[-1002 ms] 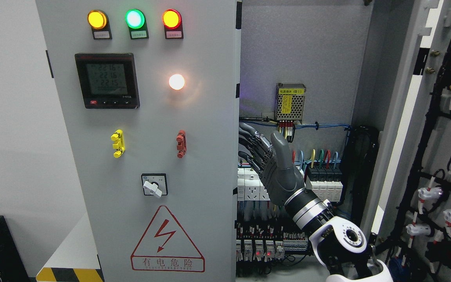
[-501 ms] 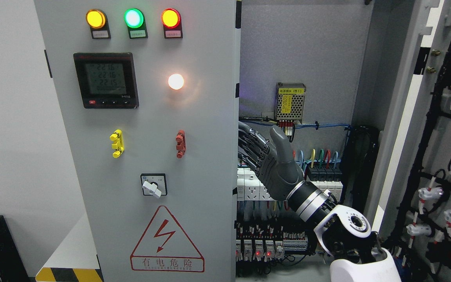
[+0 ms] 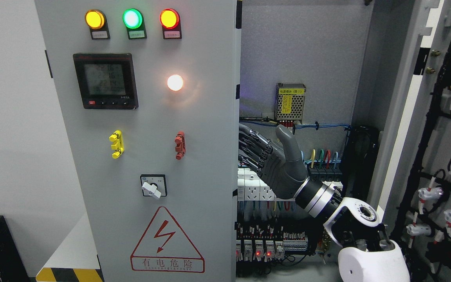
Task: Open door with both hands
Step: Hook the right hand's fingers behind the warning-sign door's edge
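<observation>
The left door (image 3: 147,141) of the grey electrical cabinet fills the middle of the head view, a tall sheet-metal panel carrying four lit indicator lamps (image 3: 131,18), a digital meter (image 3: 105,81), a yellow handle (image 3: 116,144), a red handle (image 3: 179,145), a rotary switch (image 3: 154,185) and a red hazard triangle (image 3: 166,239). It looks stiff, smooth and fairly heavy for its thinness, likely to swing as one rigid slab on its hinges; its painted face offers little friction, so the free vertical edge just right of the red handle seems the best place to take hold. The right hand (image 3: 274,164) sits right at that edge, its fingers (image 3: 251,143) reaching behind it, thumb (image 3: 290,143) raised clear; whether they actually clamp the panel I cannot tell. No left hand shows. Right of the door edge the cabinet interior is exposed: a perforated power supply (image 3: 290,102), coloured wires (image 3: 319,156) and rows of breakers (image 3: 264,246), all easily snagged. Further right the other door (image 3: 441,156) stands swung open, its cable harness showing. Left of the door is a plain white wall (image 3: 10,117).
</observation>
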You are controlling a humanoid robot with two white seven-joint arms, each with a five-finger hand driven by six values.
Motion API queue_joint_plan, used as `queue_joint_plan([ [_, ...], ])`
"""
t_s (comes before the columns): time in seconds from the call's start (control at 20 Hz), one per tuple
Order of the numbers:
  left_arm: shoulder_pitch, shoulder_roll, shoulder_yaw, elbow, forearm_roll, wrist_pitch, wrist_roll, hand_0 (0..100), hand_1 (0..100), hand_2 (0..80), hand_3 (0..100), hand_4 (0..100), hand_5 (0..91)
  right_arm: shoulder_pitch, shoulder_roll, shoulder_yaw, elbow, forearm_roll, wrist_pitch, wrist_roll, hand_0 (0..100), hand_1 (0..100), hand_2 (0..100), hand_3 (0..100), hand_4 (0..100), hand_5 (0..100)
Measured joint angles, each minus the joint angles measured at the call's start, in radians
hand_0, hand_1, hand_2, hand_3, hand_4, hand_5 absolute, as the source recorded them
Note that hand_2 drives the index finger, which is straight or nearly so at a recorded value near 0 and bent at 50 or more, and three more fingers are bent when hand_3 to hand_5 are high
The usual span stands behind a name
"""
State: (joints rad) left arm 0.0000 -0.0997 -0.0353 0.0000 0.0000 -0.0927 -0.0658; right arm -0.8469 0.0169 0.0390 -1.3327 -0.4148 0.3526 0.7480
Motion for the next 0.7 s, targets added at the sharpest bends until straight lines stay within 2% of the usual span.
queue_joint_plan([
  [0.45,0.0,0.0,0.0,0.0,0.0,0.0,0.0,0,0,0.0,0,0,0.0,-0.01,-0.01,-0.016,0.033,0.0,0.009,0.069,0,0,0,0,0,0],
  [0.7,0.0,0.0,0.0,0.0,0.0,0.0,0.0,0,0,0.0,0,0,0.0,-0.025,-0.012,-0.028,0.042,0.0,0.057,0.089,0,0,0,0,0,0],
])
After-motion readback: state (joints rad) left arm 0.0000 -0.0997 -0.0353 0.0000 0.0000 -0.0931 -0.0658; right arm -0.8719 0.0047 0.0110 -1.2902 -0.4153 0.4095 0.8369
